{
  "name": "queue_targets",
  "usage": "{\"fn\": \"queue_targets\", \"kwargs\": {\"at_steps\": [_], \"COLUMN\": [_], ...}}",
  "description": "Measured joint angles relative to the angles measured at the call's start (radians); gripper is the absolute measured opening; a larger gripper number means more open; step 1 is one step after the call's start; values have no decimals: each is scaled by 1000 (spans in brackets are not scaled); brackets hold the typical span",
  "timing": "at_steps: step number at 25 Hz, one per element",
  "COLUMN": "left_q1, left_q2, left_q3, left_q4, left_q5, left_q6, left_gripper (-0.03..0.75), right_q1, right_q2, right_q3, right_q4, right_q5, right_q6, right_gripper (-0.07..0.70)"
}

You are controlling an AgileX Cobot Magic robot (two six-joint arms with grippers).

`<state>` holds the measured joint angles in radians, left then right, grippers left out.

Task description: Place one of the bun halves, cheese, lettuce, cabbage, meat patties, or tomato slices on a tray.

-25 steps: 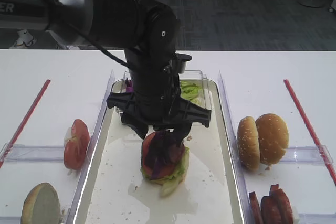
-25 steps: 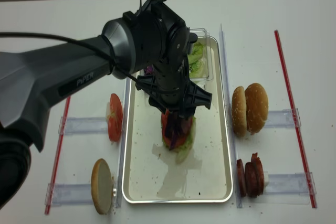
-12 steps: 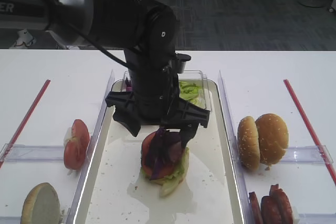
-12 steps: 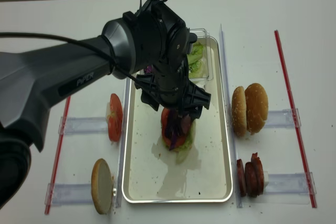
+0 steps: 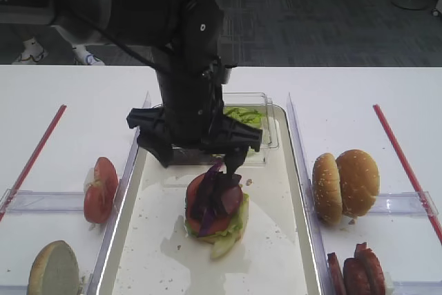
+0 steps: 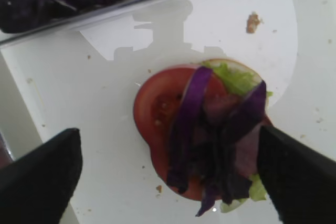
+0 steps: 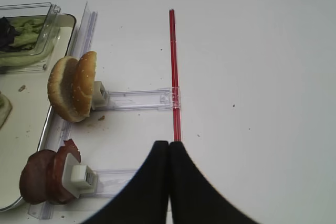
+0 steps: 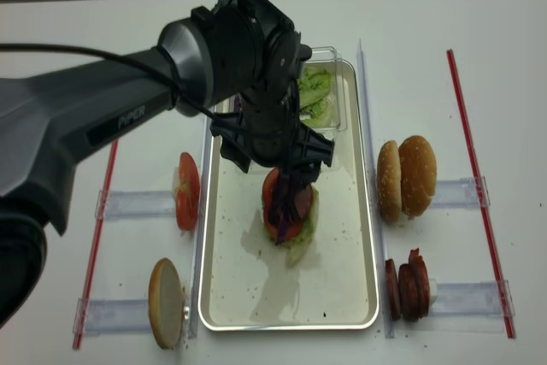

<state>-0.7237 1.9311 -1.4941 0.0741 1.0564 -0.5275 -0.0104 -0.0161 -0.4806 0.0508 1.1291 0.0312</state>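
My left gripper (image 5: 197, 160) (image 6: 170, 182) (image 8: 272, 167) hangs open just above a stack on the tray (image 5: 276, 267) (image 8: 248, 297), its fingers apart on either side and holding nothing. On top of the stack lie dark purple cabbage (image 5: 215, 195) (image 6: 220, 135) (image 8: 286, 198) shreds, spread across a tomato slice (image 6: 157, 108) over lettuce (image 6: 236, 77) (image 5: 231, 229). My right gripper (image 7: 169, 145) is shut and empty over the white table, beside a red strip (image 7: 175, 77). Cheese is out of view.
Bun halves (image 5: 345, 184) (image 7: 73, 93) and meat patties (image 5: 356, 274) (image 7: 44, 179) stand in holders right of the tray. Tomato slices (image 5: 100, 188) and one bun half (image 5: 52, 271) stand on its left. A clear tub (image 5: 252, 119) (image 8: 320, 91) of lettuce and cabbage sits at the tray's far end.
The left gripper's fingers spread wide and lifted a little off the stack. The cabbage stayed lying on the tomato slice.
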Motion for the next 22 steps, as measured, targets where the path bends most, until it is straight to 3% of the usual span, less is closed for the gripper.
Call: {"fn": "queue_targets", "kwargs": {"at_steps": [9, 15, 22], "left_q1": [105, 233, 415], "left_q2": [0, 0, 0], "left_q3": [-83, -101, -102], "left_q4": [-9, -13, -10], "left_q5": [34, 80, 97], "left_q6": [50, 120, 223], "left_gripper": [620, 620, 620], "right_q1": [0, 0, 0], "right_q2": [0, 0, 0], "right_q3": [0, 0, 0], "right_q4": [0, 0, 0], "right_q5": [0, 0, 0], "right_q6": [0, 0, 0], "right_gripper": [36, 36, 36]}}
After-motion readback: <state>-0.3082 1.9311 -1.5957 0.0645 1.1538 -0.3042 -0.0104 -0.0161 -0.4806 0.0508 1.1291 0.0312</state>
